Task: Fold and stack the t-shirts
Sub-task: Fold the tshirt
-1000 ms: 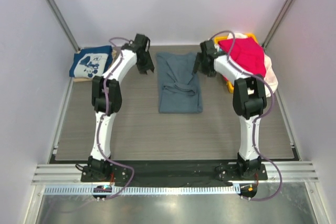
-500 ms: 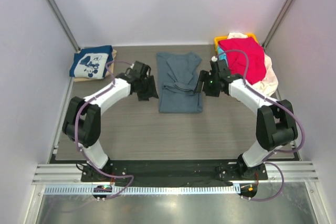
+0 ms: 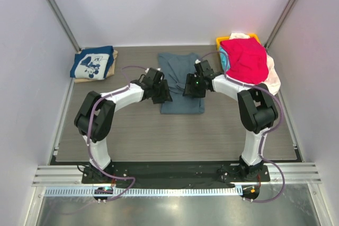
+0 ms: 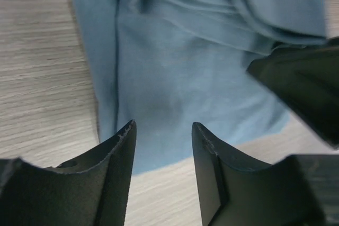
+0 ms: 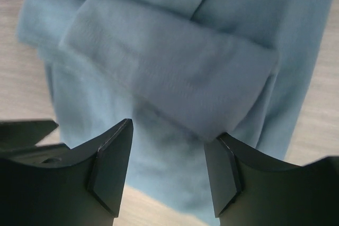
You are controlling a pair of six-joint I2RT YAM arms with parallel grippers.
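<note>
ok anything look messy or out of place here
The blue-grey t-shirt mid-table is folded unevenly, with cloth bunched in a thick roll across its middle. At the far right, the red t-shirt and cream t-shirt spill over the yellow basket.

Soft, even light fills the overhead view; shadows are faint. Wrist views blur the slate blue-grey cloth t-shirt (image 5: 175, 93).
</note>
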